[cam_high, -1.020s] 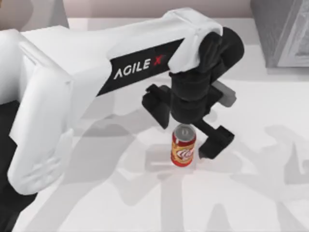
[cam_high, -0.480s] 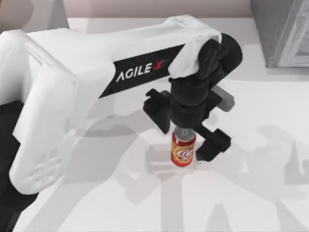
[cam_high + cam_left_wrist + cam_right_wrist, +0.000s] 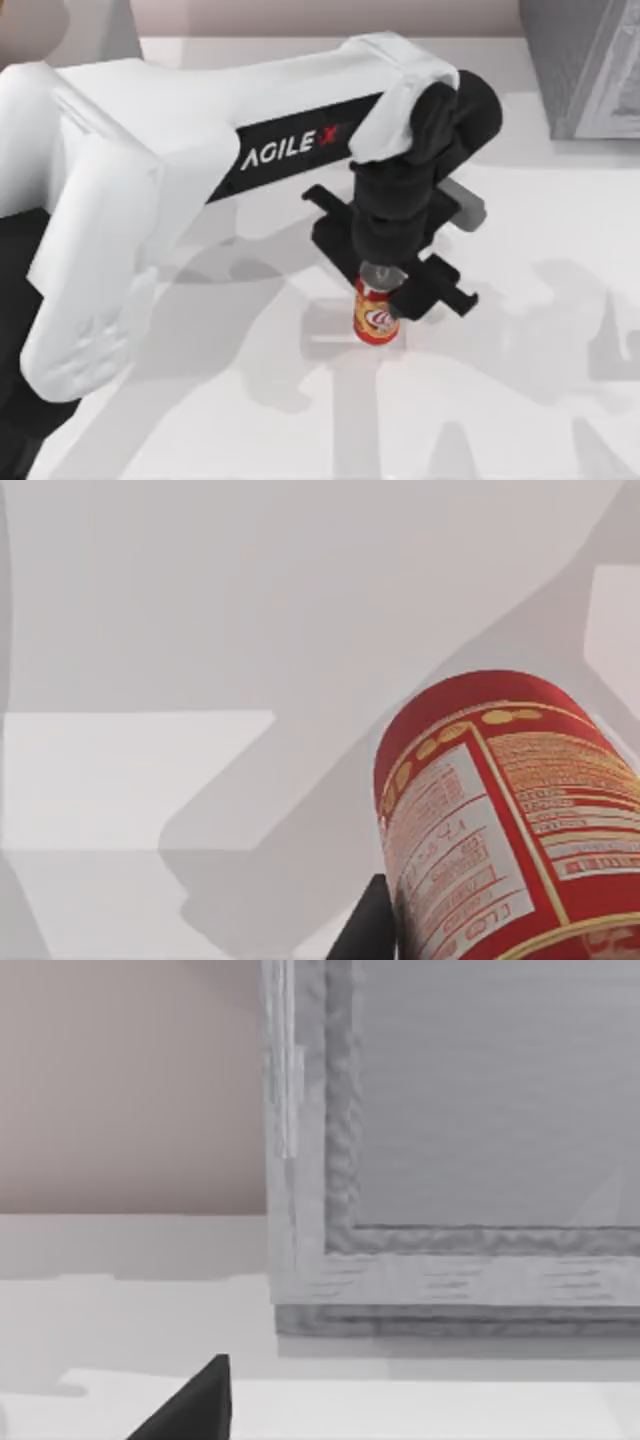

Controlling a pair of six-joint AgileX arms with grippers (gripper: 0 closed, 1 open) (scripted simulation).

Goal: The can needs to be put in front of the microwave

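The red and yellow can (image 3: 375, 320) stands upright on the white table, a little right of the middle in the top view. My left gripper (image 3: 388, 288) reaches down over it from above and is shut on its upper part, one black finger (image 3: 438, 292) pressing against its right side. In the left wrist view the can (image 3: 500, 820) is very close, with a black finger (image 3: 368, 925) against it. The microwave (image 3: 585, 65) is the pale grey box at the far right corner, well apart from the can. A black part of my right gripper (image 3: 195, 1405) shows low in front of the microwave (image 3: 450, 1270).
The white table (image 3: 520, 400) stretches bare to the front and right of the can. My left arm's white link (image 3: 180, 130) spans the left half of the top view. A pinkish wall (image 3: 130, 1080) stands behind the table.
My left gripper's fingers have closed in from either side of the can onto it, and the wrist has come down slightly. The can has stayed where it was.
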